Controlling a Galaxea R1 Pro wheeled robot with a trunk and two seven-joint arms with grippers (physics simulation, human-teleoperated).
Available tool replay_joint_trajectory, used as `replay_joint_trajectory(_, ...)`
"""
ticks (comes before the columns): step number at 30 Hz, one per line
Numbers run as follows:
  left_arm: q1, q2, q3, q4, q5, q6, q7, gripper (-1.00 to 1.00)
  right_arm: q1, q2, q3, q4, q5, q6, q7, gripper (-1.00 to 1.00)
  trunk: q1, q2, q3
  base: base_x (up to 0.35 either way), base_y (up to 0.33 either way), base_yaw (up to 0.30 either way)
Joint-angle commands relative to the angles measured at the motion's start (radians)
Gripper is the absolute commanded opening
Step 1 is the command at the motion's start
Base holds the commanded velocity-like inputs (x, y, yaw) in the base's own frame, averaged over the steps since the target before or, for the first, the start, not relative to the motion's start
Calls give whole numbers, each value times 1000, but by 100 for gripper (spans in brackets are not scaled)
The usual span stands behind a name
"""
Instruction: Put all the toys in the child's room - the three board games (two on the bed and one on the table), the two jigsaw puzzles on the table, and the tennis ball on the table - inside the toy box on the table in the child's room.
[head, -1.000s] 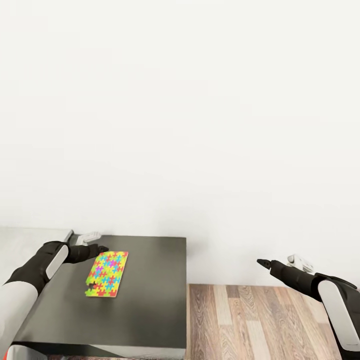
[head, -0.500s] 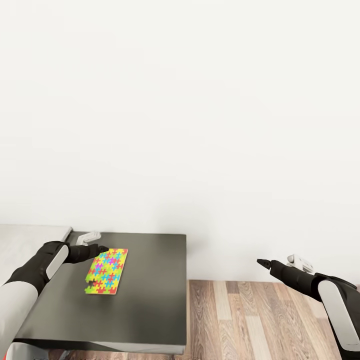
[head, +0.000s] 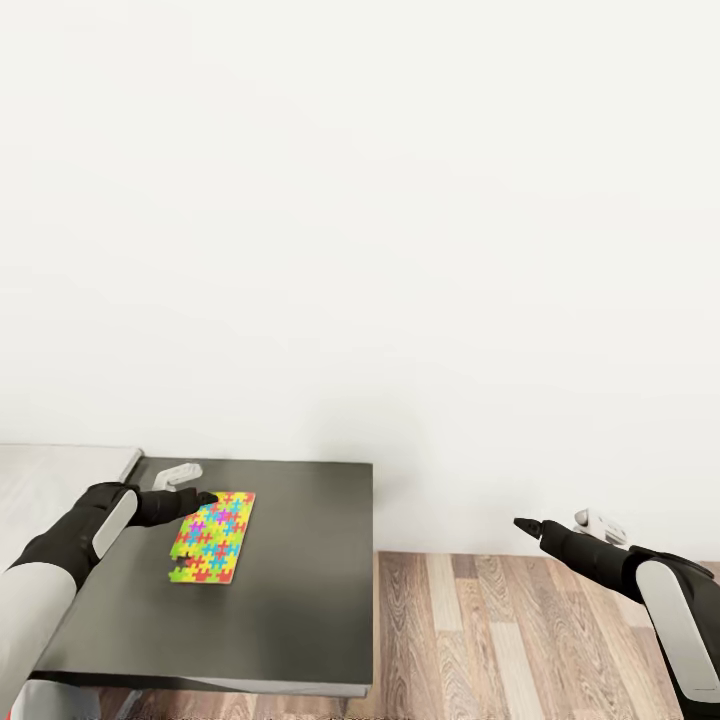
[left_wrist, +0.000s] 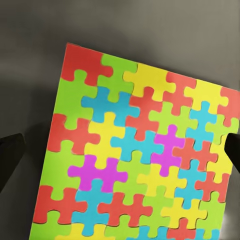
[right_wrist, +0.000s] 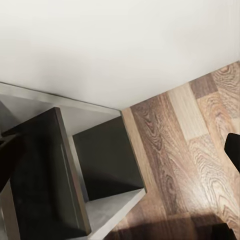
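Toward the dark cabinet top's (head: 300, 560) back left corner: one jigsaw puzzle (head: 212, 537), long axis front-to-back, far end just beside spread-jawed left gripper (head: 205, 497); right gripper (head: 522, 523), jaws apart, well off over floor.

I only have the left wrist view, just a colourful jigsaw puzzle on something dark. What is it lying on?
Observer: The jigsaw puzzle lies flat on a dark cabinet top, toward its left side.
Operator: Where's my other arm?
Observer: The right gripper is open and empty, out over the wood floor to the cabinet's right.
Operator: And my left gripper?
Observer: The left gripper is at the puzzle's far end, nearest the wall.
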Motion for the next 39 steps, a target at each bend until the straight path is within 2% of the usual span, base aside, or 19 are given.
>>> replay_joint_trajectory(1,-1,1,-4,-1,0,2,-2,100,-1,0,0,-1,-11,4,-10,100,1,-2,-4,0,0,0)
replay_joint_trajectory(39,-1,1,-6,-1,0,2,-3,100,-1,0,0,-1,-11,4,-9,100,1,-2,-66,0,0,0)
